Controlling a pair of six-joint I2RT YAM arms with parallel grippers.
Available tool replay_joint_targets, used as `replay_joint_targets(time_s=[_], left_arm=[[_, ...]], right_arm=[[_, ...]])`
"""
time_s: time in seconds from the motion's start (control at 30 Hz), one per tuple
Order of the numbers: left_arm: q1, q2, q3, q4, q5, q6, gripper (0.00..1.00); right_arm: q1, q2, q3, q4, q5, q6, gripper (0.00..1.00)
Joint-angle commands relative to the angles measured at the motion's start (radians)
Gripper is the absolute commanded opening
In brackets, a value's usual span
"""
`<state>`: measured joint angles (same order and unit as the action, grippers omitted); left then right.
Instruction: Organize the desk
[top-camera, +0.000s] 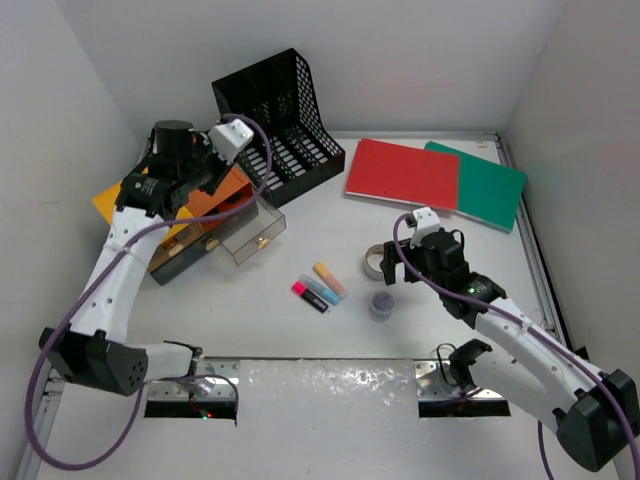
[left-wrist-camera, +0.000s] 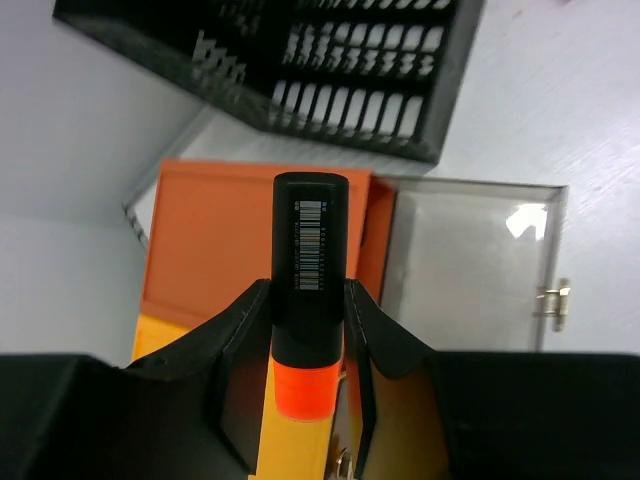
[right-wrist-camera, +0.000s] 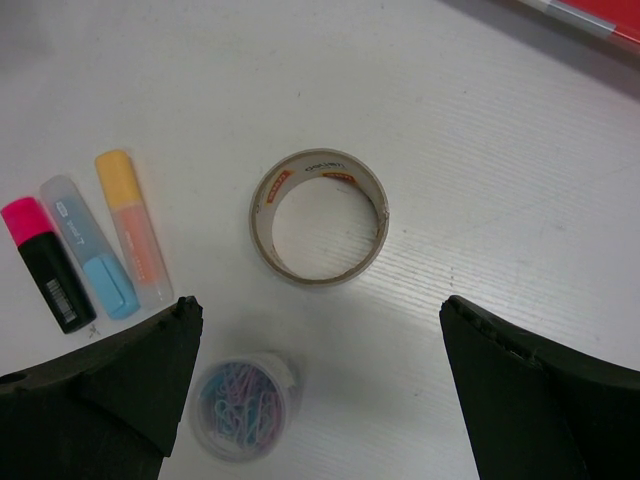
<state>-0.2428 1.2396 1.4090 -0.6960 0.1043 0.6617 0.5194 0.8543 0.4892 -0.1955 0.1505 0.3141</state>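
The desk (top-camera: 320, 230), a white tabletop, fills the middle of the top view. A black mesh file rack (top-camera: 280, 115) stands at upper centre-left. A red folder (top-camera: 403, 172) overlaps a green folder (top-camera: 495, 190) at upper right. An orange box (left-wrist-camera: 230, 240) with a clear pulled-out drawer (left-wrist-camera: 470, 260) sits at left. Above it the left gripper (left-wrist-camera: 305, 292) is clenched on an orange highlighter (left-wrist-camera: 310, 250) with a black barcoded body. At centre-right the right gripper (right-wrist-camera: 320, 305) hangs with jaws spread wide, holding nothing, over a tape roll (right-wrist-camera: 320, 165). Below the roll is a jar of paper clips (right-wrist-camera: 240, 405). To the left lie pink (right-wrist-camera: 45, 265), blue (right-wrist-camera: 90, 260) and pale orange (right-wrist-camera: 135, 230) highlighters, side by side.
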Motion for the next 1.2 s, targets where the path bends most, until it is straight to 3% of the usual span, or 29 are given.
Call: replay_joint_targets(time_s=[0.0,0.2,0.57,0.8,0.93,0.97,1.0,1.17], left_arm=[[0.104,0.066,0.047,-0.039,0.011,-0.04,0.0],[0.198,0.15,0.03,-0.019,0.083,-0.048,0.0],[0.192,0.25,-0.016,-0.004,0.225,-0.036,0.0],[0.106,0.258,-0.093,0.019,0.244,0.001,0.0],[0.03,0.262,-0.133,0.058,0.158,0.001,0.0],[0.03,0.273,-0.137,0.058,0.146,0.001,0.04],[0.03,0.277,-0.142,0.053,0.134,0.004,0.22],[0.037,0.276,-0.147,0.049,0.037,-0.013,0.39]], right_arm=[[-0.002,0.0,0.014,0.034,-0.011,-0.006,0.99],[-0.004,-0.012,0.019,0.024,-0.025,-0.021,0.99],[-0.004,-0.018,0.006,0.025,-0.031,-0.018,0.99],[-0.004,0.014,0.005,0.045,-0.043,-0.015,0.99],[-0.004,0.029,0.006,0.048,-0.048,-0.012,0.99],[-0.002,0.029,0.006,0.048,-0.054,-0.012,0.99],[-0.004,0.028,0.005,0.047,-0.057,-0.012,0.99],[-0.004,0.008,0.006,0.033,-0.062,-0.026,0.99]])
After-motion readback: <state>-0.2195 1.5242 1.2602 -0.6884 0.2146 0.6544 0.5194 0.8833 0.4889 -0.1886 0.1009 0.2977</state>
